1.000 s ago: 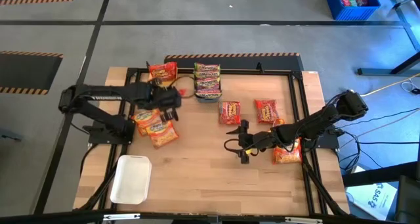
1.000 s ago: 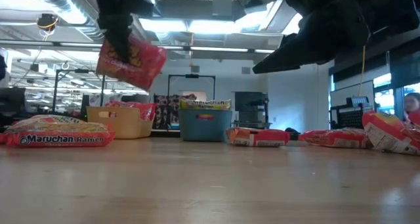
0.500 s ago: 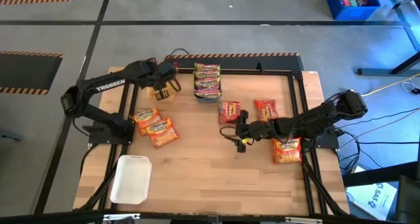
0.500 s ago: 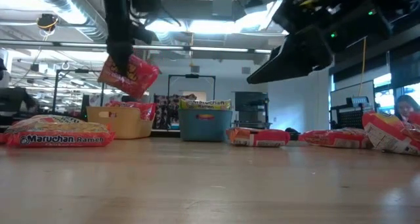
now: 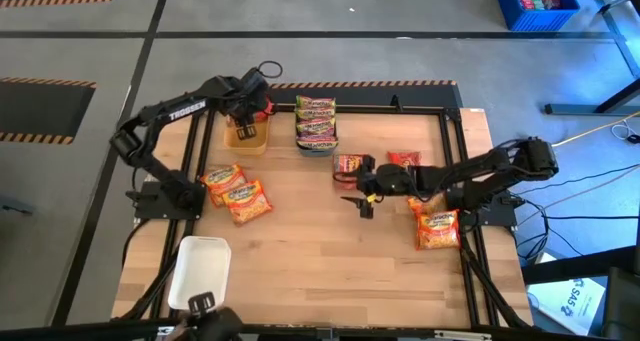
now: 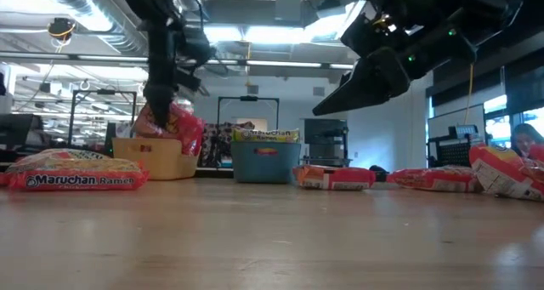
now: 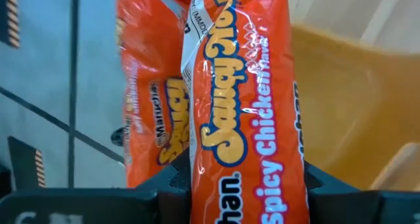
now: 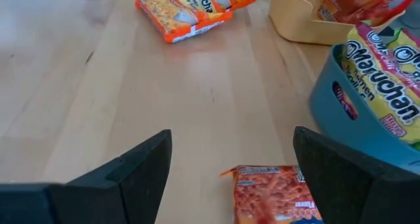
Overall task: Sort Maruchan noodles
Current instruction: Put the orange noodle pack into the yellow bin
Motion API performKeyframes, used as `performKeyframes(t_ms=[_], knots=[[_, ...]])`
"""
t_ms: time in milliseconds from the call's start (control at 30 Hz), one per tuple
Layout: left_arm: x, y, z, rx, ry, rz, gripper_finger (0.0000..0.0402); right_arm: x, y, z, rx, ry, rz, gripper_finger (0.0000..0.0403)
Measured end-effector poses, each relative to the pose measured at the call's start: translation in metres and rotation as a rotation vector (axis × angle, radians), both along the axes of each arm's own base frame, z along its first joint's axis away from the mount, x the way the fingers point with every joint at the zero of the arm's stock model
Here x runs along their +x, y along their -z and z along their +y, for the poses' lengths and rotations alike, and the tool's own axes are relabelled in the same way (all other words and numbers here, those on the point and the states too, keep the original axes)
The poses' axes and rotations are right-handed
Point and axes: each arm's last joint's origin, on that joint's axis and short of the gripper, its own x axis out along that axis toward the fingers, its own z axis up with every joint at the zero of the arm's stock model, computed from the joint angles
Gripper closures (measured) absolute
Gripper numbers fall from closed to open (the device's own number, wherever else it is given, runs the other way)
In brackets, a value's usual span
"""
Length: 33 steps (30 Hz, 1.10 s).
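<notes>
The counter (image 5: 320, 251) carries my two bins along its far edge: the yellow tray (image 5: 248, 136) and, beside it, the blue-grey tray (image 5: 318, 144) stacked with green-edged packets (image 5: 316, 120). My left gripper (image 5: 247, 109) clamps an orange packet (image 7: 243, 119) just above the yellow tray; releasing it there looks like the next move. My right gripper (image 8: 230, 178) hangs wide open and empty over a red packet (image 8: 272, 194) near the counter's middle, which needs a descent and a pinch.

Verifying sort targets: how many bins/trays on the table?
3. Yellow bin far left, the left end effector holding a red packet at it; blue-grey bin beside it, holding packets; white tray near left. None seems hidden.
</notes>
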Motion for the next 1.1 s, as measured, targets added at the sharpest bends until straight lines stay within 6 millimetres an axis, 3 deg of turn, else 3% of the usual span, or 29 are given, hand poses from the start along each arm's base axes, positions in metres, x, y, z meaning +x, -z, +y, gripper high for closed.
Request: performKeyframes(t_ms=[400,833,1100], knots=[[-0.003,0.023,0.030,-0.147,0.090,-0.167,0.0288,0.000,-0.002,-0.022,0.018,-0.010,-0.025,0.0100],[-0.002,0.042,0.042,-0.139,0.055,-0.092,0.0265,0.000,-0.002,-0.026,0.026,-0.017,-0.029,0.0100],[-0.003,0.042,0.043,-0.097,0.012,-0.041,0.0228,0.000,-0.002,-0.025,0.025,-0.018,-0.029,0.0100]])
